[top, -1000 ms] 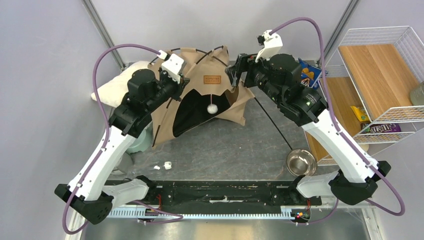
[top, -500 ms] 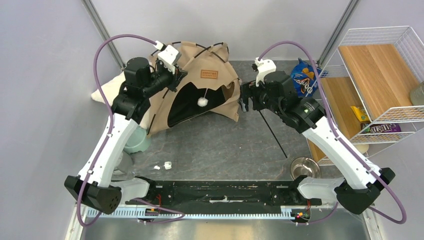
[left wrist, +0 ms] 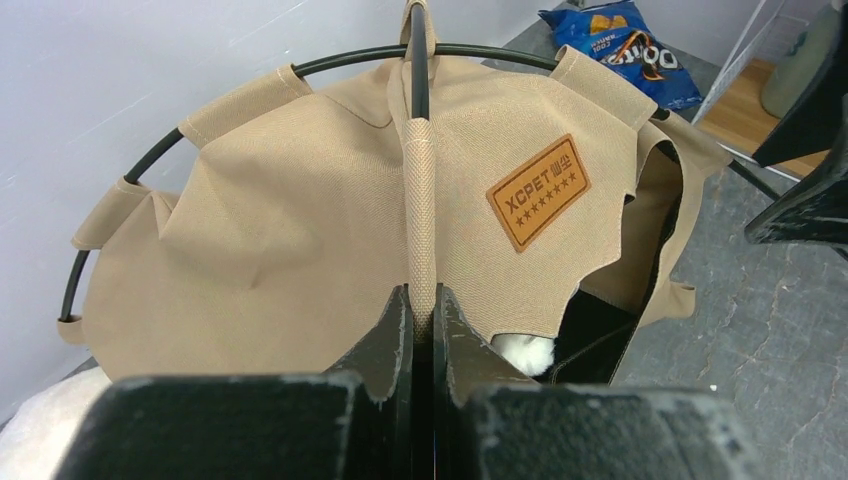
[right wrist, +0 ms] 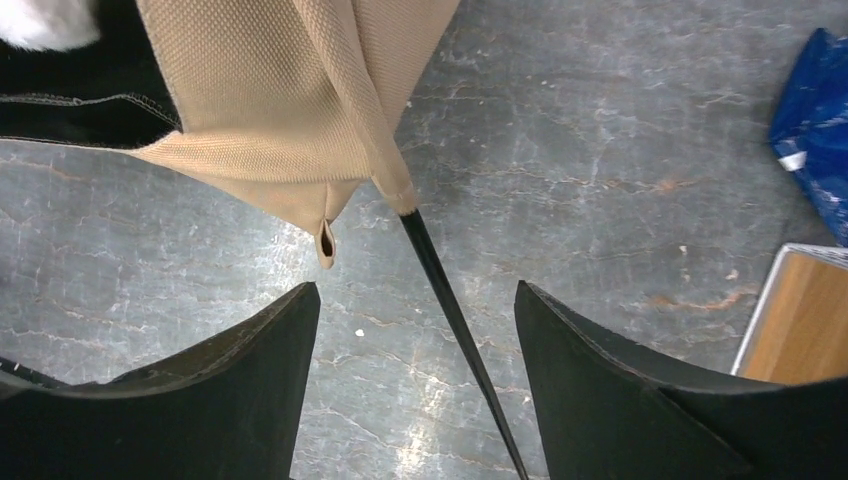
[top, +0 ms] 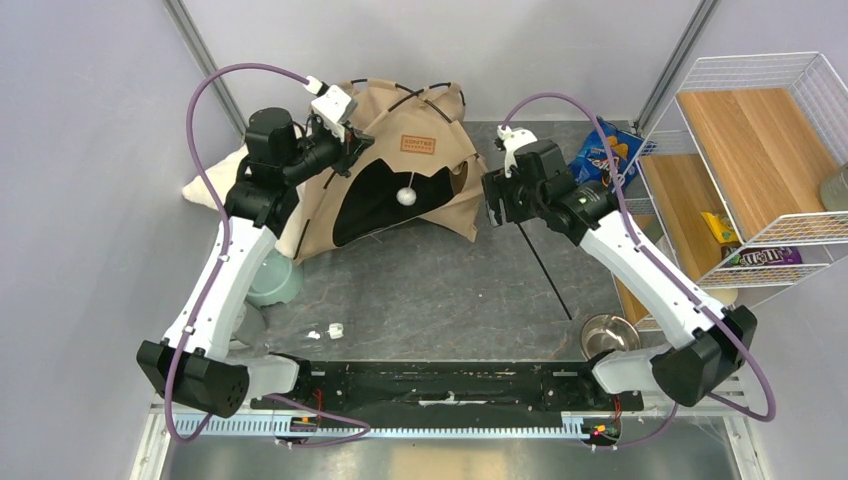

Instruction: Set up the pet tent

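The tan pet tent (top: 400, 170) stands at the back of the table with black poles, a brown label patch (top: 419, 144) and a white pompom (top: 405, 197) hanging in its dark opening. My left gripper (top: 345, 150) is shut on the tent's fabric pole sleeve (left wrist: 421, 230) at its left side. My right gripper (top: 492, 205) is open just above the tent's right corner (right wrist: 330, 215), where a black pole (right wrist: 450, 310) sticks out of its sleeve and runs between the fingers without touching them. That pole slants down toward the table (top: 545, 268).
A fluffy white pillow (top: 215, 185) lies behind the tent on the left. A green bowl (top: 270, 282) sits by the left arm, a steel bowl (top: 603, 335) at front right. A blue snack bag (top: 600, 152) and a wire shelf rack (top: 760, 170) stand right.
The left gripper has moved the tent slightly back. The right gripper has dropped, still open, to the tent's right corner.
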Controlling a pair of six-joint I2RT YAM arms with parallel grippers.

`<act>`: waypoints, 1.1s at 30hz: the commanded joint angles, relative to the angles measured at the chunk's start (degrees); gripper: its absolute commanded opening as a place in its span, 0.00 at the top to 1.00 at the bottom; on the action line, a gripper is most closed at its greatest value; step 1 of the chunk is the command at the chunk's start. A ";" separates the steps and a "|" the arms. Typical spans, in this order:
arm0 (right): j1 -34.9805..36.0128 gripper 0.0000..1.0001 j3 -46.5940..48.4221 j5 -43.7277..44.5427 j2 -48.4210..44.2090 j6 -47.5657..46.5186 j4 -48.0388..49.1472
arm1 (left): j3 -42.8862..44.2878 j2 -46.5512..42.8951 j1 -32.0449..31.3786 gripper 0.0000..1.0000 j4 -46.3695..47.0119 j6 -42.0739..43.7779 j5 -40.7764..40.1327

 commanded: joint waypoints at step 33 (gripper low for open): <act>-2.02 1.00 12.11 -0.77 -0.04 7.42 -13.58 | 7.49 11.03 1.25 0.95 16.52 -12.30 12.21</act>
